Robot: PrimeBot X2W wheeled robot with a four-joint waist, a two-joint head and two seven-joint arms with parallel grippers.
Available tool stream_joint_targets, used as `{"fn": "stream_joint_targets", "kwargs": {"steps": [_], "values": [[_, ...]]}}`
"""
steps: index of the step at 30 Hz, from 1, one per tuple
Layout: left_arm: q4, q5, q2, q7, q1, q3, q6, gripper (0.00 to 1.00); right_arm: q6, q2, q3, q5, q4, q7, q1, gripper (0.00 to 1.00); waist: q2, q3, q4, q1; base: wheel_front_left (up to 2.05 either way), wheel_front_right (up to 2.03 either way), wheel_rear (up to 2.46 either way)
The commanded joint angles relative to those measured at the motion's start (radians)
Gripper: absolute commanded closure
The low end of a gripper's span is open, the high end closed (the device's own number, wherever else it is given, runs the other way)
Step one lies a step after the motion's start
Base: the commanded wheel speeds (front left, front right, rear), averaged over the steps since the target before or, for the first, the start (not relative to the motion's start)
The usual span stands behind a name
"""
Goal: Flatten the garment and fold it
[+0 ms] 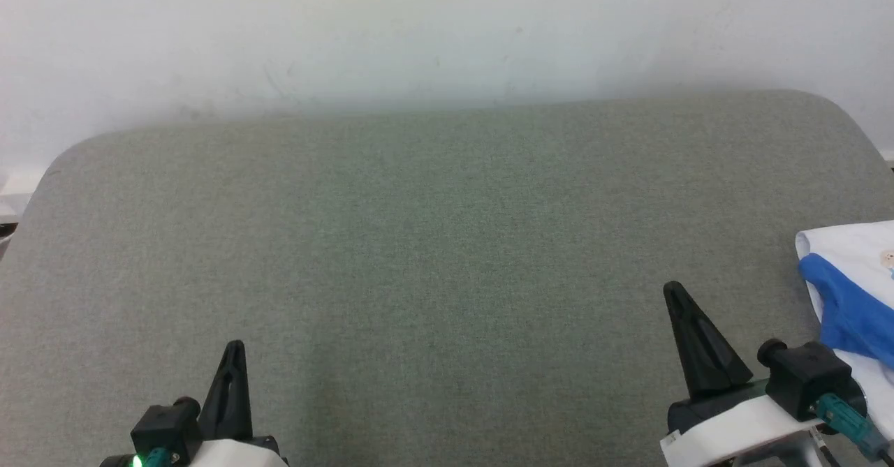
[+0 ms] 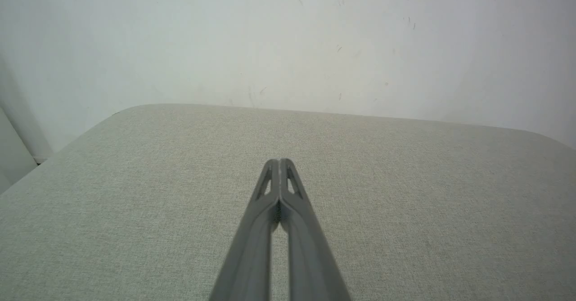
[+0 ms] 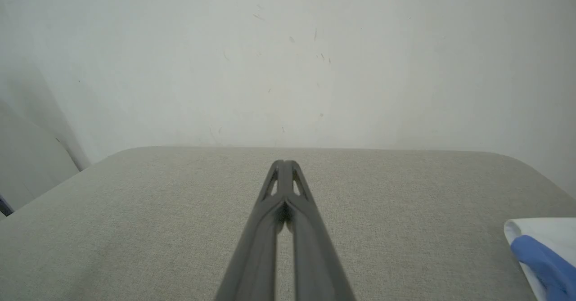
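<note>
- The left hand (image 1: 235, 347) is hovering low over the grey tabletop (image 1: 447, 243), near its front left. Its two dark fingers (image 2: 252, 247) are pressing together at the tips, with nothing between them.
- The right hand (image 1: 672, 289) is hovering at the front right, tilting a little towards the middle of the tabletop. Its fingers (image 3: 310, 247) are likewise meeting tip to tip and gripping nothing.
- The shirt (image 1: 848, 261) is lying on the far right of the tabletop, and the picture edge is cutting most of it off. A white corner is showing, with a blue sleeve (image 1: 848, 320) draping across it.
- The shirt is sitting to the right of the right hand and just beside that arm's wrist, apart from the fingertips. It is well apart from the left hand, with the whole width of bare fabric lying between them.
- Both hands are pointing towards the pale wall (image 1: 447, 27), not at the shirt.
- So the right arm is looking like the nearer one to the shirt. It is staying still with its fingers shut, as if the work is done.
- Too little of the shirt is showing to tell its long axis or how neatly it is folded.
- The flattening and folding are looking already done.
</note>
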Motion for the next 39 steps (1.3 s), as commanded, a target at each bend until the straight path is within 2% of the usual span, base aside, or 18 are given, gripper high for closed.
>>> {"fn": "stream_joint_targets", "kwargs": {"steps": [1, 39], "values": [[-0.004, 0.006, -0.001, 0.005, -0.004, -0.001, 0.000, 1.00, 0.000, 0.001, -0.003, -0.006, 0.003, 0.003, -0.004, 1.00, 0.0000, 0.000, 0.001, 0.0000, 0.00, 0.00, 0.00], [-0.045, 0.056, -0.012, 0.082, -0.034, -0.013, 0.003, 1.00, -0.001, 0.006, -0.032, -0.062, 0.037, 0.032, -0.035, 1.00, 0.0000, 0.007, 0.024, 0.0000, 0.00, 0.00, 0.00]]}}
